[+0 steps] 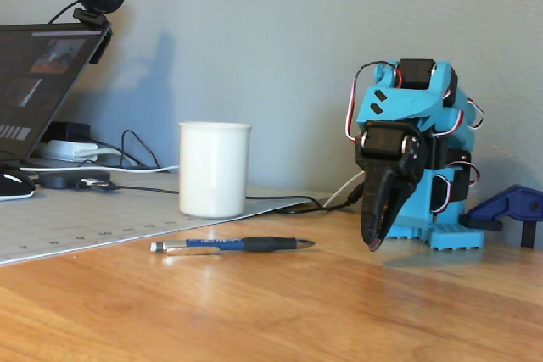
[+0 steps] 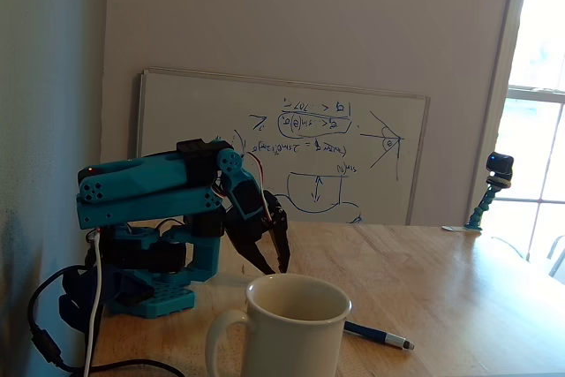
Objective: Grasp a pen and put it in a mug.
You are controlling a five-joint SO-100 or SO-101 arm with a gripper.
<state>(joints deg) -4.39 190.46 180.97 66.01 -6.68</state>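
1. Blue pen (image 1: 232,245) flat on the wooden surface (image 1: 280,311), tip pointing right in a fixed view, just in front of the mug (image 1: 214,169); untouched.
2. White mug upright, mouth empty in a fixed view (image 2: 296,328).
3. Hand (image 1: 374,239) folded down near the arm's base, tips just above the surface, well apart from pen; fingers (image 2: 284,249) slightly parted, nothing held.
4. Step judged: grasp not yet begun.
5. Next move calls for reaching out to the pen, spreading wider, straddling the barrel crosswise, then closing.
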